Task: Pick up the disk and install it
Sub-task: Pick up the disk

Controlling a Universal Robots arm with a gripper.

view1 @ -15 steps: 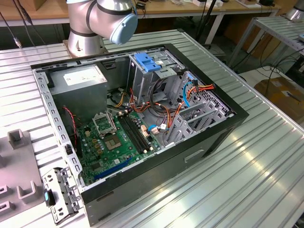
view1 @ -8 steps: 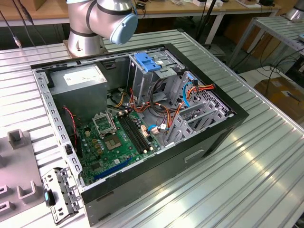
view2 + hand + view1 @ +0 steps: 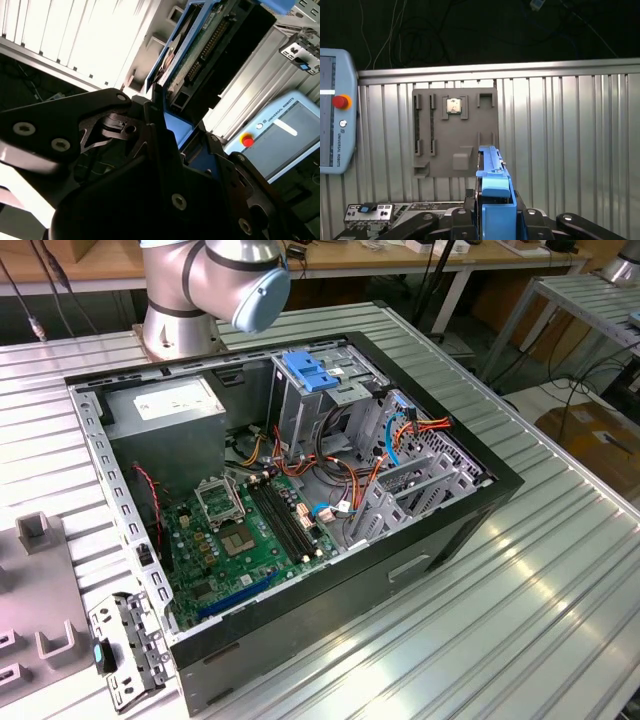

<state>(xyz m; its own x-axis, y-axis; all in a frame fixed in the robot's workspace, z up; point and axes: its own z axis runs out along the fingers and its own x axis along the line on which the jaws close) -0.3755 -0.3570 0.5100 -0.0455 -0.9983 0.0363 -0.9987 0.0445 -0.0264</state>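
Disk (image 3: 495, 200) sits clamped edge-on between our fingers (image 3: 155, 135), which are closed on its blue rails; its green circuit board shows in the second wrist view. We hold it over the ribbed table (image 3: 570, 125), near a grey tray (image 3: 470, 135). An open computer case (image 3: 430, 540) stands on the table.

disk (image 3: 496, 192) in end effector (image 3: 496, 225), fixture plate (image 3: 455, 150) beside pendant (image 3: 335, 115)

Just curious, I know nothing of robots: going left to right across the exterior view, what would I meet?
Grey holder plate, metal bracket, green circuit board, silver slot covers, side table.
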